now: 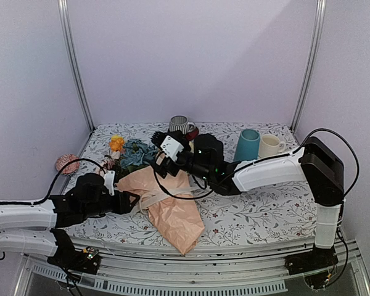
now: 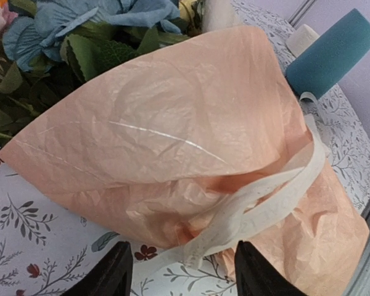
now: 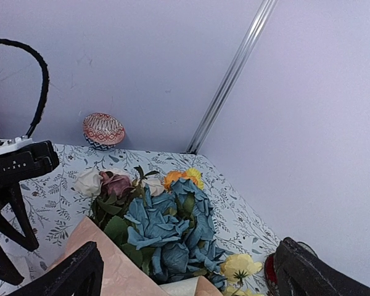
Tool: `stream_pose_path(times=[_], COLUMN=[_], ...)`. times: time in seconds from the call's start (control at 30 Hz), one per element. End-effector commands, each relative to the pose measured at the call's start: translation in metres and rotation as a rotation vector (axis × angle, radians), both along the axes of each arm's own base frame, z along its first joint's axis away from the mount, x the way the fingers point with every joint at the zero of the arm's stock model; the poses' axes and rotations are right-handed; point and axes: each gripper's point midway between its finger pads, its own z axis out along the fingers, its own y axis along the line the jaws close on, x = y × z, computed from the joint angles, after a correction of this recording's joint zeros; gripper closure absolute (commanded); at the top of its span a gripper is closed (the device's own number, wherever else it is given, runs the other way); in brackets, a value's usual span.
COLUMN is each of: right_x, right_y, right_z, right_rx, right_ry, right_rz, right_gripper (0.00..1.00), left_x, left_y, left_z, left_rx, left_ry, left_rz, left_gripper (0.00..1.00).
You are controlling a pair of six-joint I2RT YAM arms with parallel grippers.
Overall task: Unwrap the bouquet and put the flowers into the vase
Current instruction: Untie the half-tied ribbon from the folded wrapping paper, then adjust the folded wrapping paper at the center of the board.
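Floral-print table: bouquet lies wrapped, ribbon loose; vase apart, far right. Left gripper part-spread astride ribbon, gripping nothing; right gripper wide over flowers. Risk: pinch catches paper too, tearing wrap or dragging bunch.

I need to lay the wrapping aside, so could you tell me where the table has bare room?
The front-right cloth, between the bouquet and the right arm, is bare. The back edge is crowded: striped cup, vase, cream mug.

right arm across vase front, mug beside
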Motion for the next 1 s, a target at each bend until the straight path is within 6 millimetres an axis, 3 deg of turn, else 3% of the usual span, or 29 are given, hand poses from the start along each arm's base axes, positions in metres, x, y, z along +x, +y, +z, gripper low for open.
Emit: stream_pose_path(times=[0.0, 0.33, 0.63, 0.97], right_x=[0.003, -0.023, -0.048, -0.053], right_y=[-0.005, -0.04, -0.067, -0.072], right_z=[0.026, 0.018, 0.005, -0.006], right_rx=[0.037, 0.039, 0.028, 0.023], right_ry=[-0.053, 0.05, 0.144, 0.182], right_rz=[-0.004, 0.015, 0.033, 0.04], right_gripper=[0.01, 0.01, 0.01, 0.01], left_x=[0.012, 0.042, 0.066, 0.09], left_y=[0.013, 0.017, 0.013, 0.016], left_z=[-0.003, -0.009, -0.025, -0.04], left_rx=[-0.016, -0.123, -0.173, -0.226], left_ry=[0.004, 0.052, 0.06, 0.092], left_rz=[0.053, 0.082, 0.127, 0.182], left_gripper=[0.38, 0.15, 0.15, 0.16])
